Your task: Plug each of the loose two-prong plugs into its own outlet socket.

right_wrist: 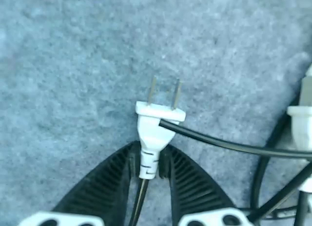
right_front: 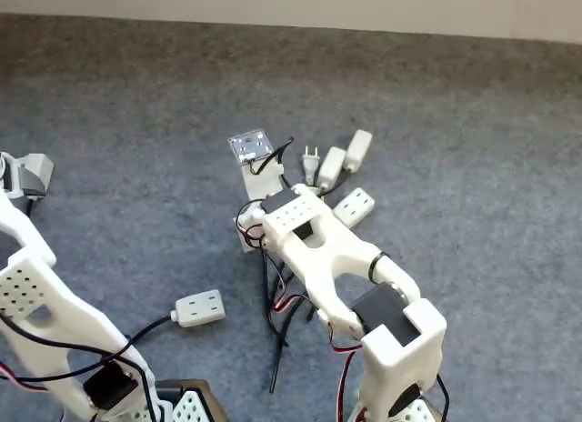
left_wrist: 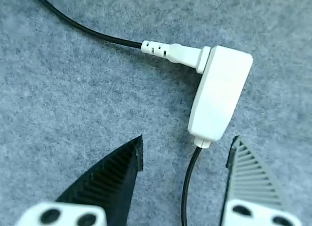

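Both arms are built of white plastic shells. The right arm (right_front: 341, 254) carries a plate with rows of small round holes, black motor blocks, and red and black cables (right_front: 277, 304) beside it. The left arm (right_front: 55, 324) has the same dotted holes. The left gripper (left_wrist: 189, 138) has one black ribbed finger (left_wrist: 117, 172) and one grey; the right gripper (right_wrist: 149, 147) has two black ribbed fingers (right_wrist: 192, 184) on white bases.

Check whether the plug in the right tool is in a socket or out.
Out. Both prongs lie bare over the carpet, no socket on them; the right tool grips the plug.
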Motion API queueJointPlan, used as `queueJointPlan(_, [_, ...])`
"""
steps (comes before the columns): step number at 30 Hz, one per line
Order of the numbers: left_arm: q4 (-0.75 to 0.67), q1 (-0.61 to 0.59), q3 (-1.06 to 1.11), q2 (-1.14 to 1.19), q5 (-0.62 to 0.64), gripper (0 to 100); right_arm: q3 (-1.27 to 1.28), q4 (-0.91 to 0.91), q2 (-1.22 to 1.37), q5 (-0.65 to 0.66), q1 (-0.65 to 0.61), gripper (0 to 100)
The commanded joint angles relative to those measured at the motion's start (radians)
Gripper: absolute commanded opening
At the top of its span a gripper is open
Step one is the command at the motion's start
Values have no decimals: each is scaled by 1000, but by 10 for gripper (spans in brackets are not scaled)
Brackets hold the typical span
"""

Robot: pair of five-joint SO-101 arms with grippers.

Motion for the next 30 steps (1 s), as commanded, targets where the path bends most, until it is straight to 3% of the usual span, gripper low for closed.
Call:
queueJointPlan(1, [6,10,-41,-15,-3,288,-38,85,7,5,-2,5])
queueJointPlan(5, [58,21,-62,-16,-41,291,-99,277,-30,213,-10,7])
queueJointPlan(9, [296,79,-191,-16,-195,300,-153,424,-150,370,-15,7])
queueJointPlan(13, [436,111,-369,-15,-184,333,-104,424,-392,402,22,7])
queueJointPlan(20, [460,151,-504,-16,-109,338,214,318,-782,457,30,7])
queueJointPlan(25, [460,237,-509,-36,-92,338,412,226,-812,456,30,7])
queueJointPlan(30, [462,404,-444,-220,2,338,493,188,-829,453,38,6])
